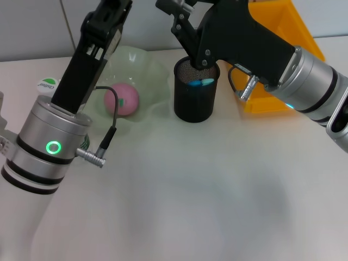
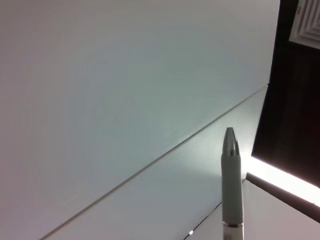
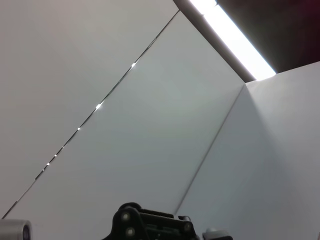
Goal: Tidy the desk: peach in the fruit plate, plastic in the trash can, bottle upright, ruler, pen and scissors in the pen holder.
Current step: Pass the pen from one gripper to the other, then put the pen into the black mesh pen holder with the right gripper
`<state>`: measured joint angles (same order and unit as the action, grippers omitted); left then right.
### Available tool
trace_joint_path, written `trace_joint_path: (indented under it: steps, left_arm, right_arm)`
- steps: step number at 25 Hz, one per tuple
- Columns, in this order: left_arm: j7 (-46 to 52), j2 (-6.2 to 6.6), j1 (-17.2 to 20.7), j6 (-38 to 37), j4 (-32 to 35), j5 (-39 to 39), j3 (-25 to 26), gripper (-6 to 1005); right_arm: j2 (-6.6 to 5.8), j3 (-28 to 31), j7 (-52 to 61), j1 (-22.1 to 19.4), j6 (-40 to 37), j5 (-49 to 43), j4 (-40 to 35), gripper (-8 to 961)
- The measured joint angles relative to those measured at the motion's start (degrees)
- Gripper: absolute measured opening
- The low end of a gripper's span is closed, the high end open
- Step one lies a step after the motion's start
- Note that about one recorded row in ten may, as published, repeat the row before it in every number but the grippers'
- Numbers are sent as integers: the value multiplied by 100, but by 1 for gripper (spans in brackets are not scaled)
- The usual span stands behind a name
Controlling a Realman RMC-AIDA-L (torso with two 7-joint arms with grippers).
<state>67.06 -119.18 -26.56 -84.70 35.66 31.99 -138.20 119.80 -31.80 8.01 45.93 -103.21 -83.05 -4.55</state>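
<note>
peach (image 1: 122,99) in fruit plate (image 1: 142,65); blue items in pen holder (image 1: 194,100)

1 peach (image 1: 122,99), 1 fruit plate (image 1: 147,68), 1 pen holder (image 1: 194,98), 1 orange bin (image 1: 283,32)

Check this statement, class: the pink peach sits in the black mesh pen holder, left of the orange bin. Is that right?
Not quite. The head view shows the pink peach lying in the pale green fruit plate, not in the black mesh pen holder. The pen holder does stand left of the orange bin.
</note>
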Motion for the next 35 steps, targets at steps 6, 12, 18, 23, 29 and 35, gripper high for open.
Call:
trace_joint_path:
  steps: [6,12,18,23,29,35]
  left_arm:
    - [0,0,1,16,-12,-9,14,258]
    - [-148,0,11,-97,-27,-31,-6,521]
    - [-658,12,15,-362,-118,-559,41,748]
    - [-1440,57,-156,-856,-545,-1832,441,779]
    - [-1383,267,-244,-924,-664,-4469,1939,789]
    - [-677,500,-162,-650,-619,-6850,3515,785]
  right_arm:
    - [-1,26,8,-3,-2,5,0,127]
    - [-6,66,41,-62,-26,83,-4,127]
    - [-41,94,821,-393,-376,792,-182,128]
    - [-67,101,2313,-922,-493,1271,-812,128]
    - [-162,31,4463,-1483,-184,1200,-2062,128]
    - [-340,-18,6820,-1717,326,256,-3794,128]
